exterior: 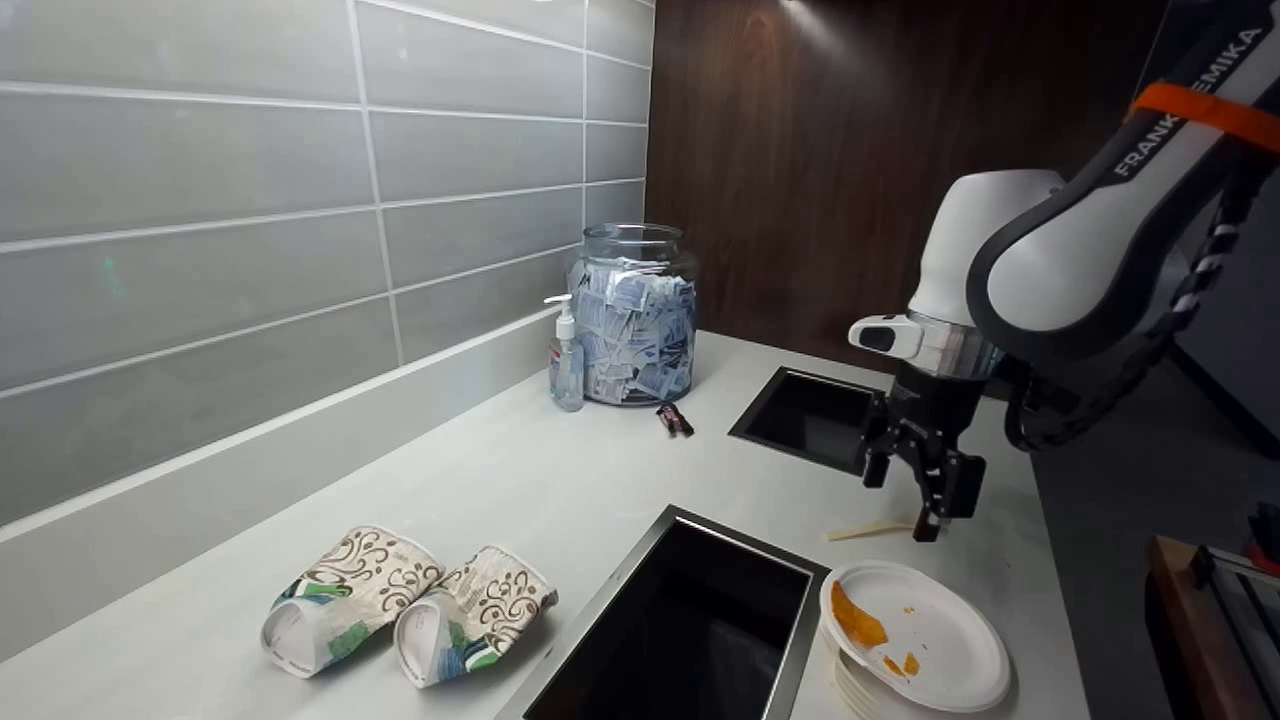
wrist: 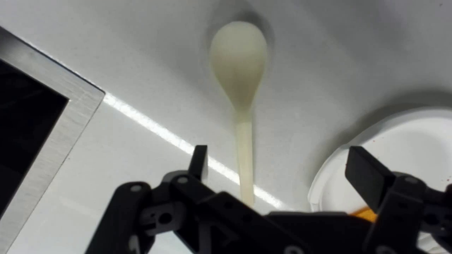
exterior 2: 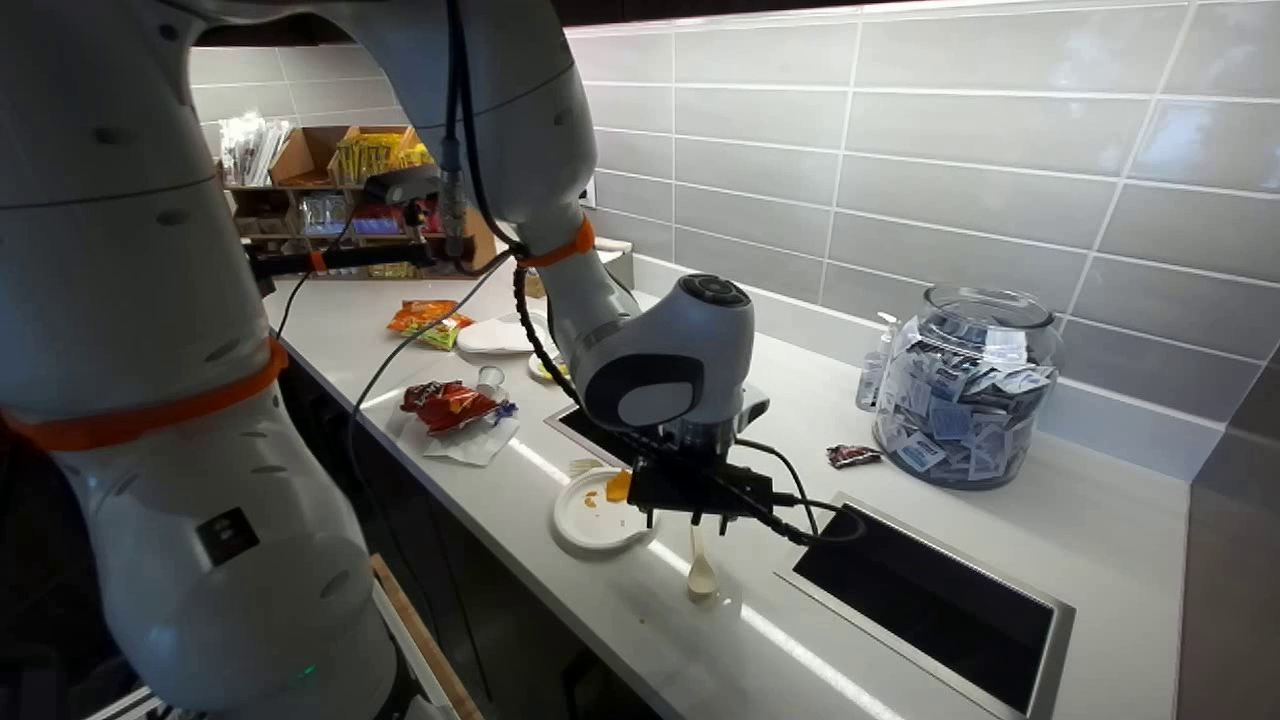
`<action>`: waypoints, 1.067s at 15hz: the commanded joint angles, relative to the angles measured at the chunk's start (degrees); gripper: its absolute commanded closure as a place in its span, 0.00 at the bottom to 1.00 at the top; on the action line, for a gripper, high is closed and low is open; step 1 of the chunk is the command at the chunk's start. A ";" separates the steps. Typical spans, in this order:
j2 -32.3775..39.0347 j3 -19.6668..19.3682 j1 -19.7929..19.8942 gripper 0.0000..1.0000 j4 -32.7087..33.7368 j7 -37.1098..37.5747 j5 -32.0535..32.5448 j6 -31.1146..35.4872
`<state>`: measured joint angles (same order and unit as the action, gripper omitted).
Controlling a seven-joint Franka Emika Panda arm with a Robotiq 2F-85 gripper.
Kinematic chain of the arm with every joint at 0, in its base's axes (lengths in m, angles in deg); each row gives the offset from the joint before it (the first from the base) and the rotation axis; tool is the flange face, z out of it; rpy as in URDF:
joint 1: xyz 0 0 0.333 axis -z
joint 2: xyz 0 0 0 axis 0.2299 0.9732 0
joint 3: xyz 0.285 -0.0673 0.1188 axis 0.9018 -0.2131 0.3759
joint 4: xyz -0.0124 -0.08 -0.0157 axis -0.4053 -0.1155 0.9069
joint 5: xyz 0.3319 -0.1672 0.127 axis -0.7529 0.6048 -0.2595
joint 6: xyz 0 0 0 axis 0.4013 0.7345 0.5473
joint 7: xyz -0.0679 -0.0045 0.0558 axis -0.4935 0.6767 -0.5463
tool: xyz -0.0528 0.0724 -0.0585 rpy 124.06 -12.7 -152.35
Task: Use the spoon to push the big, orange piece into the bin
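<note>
The pale beige spoon (exterior: 868, 530) lies on the counter beside the white plate (exterior: 975, 640); it also shows in an exterior view (exterior 2: 702, 578) and the wrist view (wrist: 240, 63). My gripper (exterior: 903, 498) is open and empty above it. In the wrist view the spoon's handle lies between the fingers (wrist: 284, 169). The big orange piece (exterior: 858, 618) lies on the plate (exterior 2: 600, 528) with small orange bits; the gripper partly hides it (wrist: 365, 213). Two black rectangular openings (exterior: 695, 620) (exterior 2: 930, 600) are set in the counter; I cannot tell which is the bin.
A pale fork (exterior: 853, 688) lies by the plate. A glass jar of packets (exterior: 640, 330), a pump bottle (exterior: 567, 365) and a small wrapper (exterior: 674, 420) stand or lie near the wall. Crumpled cups (exterior: 355, 595) and a red snack bag (exterior 2: 447, 405) lie on the counter.
</note>
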<state>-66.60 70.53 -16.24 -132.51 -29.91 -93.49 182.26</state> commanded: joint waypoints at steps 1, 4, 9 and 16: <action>0.55 2.97 2.75 0.00 0.00 -0.34 -0.40 0.13; 1.36 3.64 3.26 0.00 0.11 -0.72 -0.82 0.41; 2.34 3.20 2.16 0.00 0.46 -5.21 -5.68 1.35; 4.30 3.00 2.20 0.00 0.61 -6.09 -4.92 3.98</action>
<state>-64.40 73.30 -14.23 -132.26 -33.96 -97.18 183.76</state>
